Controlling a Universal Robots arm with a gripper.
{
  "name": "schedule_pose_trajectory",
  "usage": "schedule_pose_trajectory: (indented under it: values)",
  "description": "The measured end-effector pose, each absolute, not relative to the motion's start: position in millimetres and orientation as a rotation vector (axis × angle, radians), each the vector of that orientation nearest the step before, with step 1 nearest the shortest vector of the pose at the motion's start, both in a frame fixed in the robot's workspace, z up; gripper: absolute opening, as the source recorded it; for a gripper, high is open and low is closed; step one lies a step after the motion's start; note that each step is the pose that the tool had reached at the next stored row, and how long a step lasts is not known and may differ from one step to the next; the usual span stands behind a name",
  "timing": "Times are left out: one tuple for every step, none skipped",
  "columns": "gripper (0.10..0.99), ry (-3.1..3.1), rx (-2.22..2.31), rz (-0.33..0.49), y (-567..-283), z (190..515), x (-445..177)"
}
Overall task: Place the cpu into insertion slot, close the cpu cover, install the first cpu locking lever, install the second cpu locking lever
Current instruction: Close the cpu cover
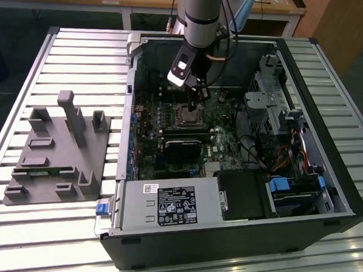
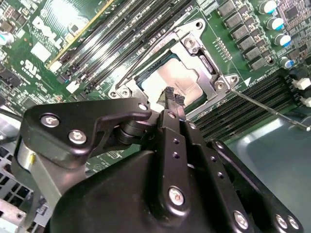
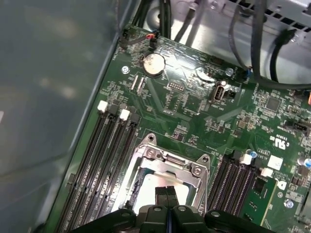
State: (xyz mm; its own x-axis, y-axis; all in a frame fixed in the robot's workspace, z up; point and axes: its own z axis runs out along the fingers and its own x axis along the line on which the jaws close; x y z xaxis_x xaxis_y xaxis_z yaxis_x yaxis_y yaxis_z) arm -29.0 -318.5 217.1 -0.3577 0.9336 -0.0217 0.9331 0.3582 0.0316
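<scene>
Inside an open computer case [image 1: 131, 78] on a slatted desk [image 1: 82, 57], the arm's end effector [image 2: 173, 97] hangs with its two fingertips pressed together, gripping nothing. Directly beneath those tips lies the cpu [image 2: 167, 77], its silvery top seated in the insertion slot [image 1: 187, 115] and framed by the cpu cover [image 2: 194, 48], which appears to lie down around it. Whether the tips touch the chip cannot be told. Room is tight: long black memory slots [image 2: 131, 39] flank the socket on either side of the end effector. A thin locking lever [image 2: 267, 108] runs out from the cover's corner, passing over the far bank of slots. In the first wrist view, low green board stretches ahead of the fingers to a tangle of black cables [image 3: 272, 58], with the case's bare wall [image 3: 53, 87] just beside the slots. The end effector's own black body hides the near half of the cpu and cover in the first wrist view only.
</scene>
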Motion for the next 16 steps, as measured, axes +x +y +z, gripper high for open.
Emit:
schedule_pose_trajectory:
  values:
    - [0.106, 2.567, 1.748, 0.022, -318.5, 217.1, -29.0]
    - [0.106, 2.576, 1.735, 0.022, -318.5, 217.1, -29.0]
    - [0.106, 2.585, 1.721, 0.022, -318.5, 217.1, -29.0]
    - [0.106, 2.596, 1.706, 0.022, -318.5, 217.1, -29.0]
    - [0.106, 2.606, 1.689, 0.022, -318.5, 217.1, -29.0]
    - [0.106, 2.617, 1.672, 0.022, -318.5, 217.1, -29.0]
    - [0.106, 2.628, 1.655, 0.022, -318.5, 217.1, -29.0]
    - [0.106, 2.639, 1.637, 0.022, -318.5, 217.1, -29.0]
    - [0.106, 2.650, 1.620, 0.023, -318.5, 217.1, -29.0]
    - [0.106, 2.661, 1.602, 0.022, -318.5, 217.1, -29.0]
    - [0.106, 2.671, 1.584, 0.022, -318.5, 217.1, -29.0]
    - [0.106, 2.683, 1.565, 0.023, -318.5, 217.1, -29.0]
    - [0.106, 2.693, 1.546, 0.023, -318.5, 217.1, -29.1]
    - [0.106, 2.704, 1.528, 0.023, -318.5, 217.1, -29.1]
    - [0.106, 2.715, 1.508, 0.023, -318.5, 217.1, -29.1]
    - [0.106, 2.726, 1.489, 0.024, -318.5, 217.1, -29.1]
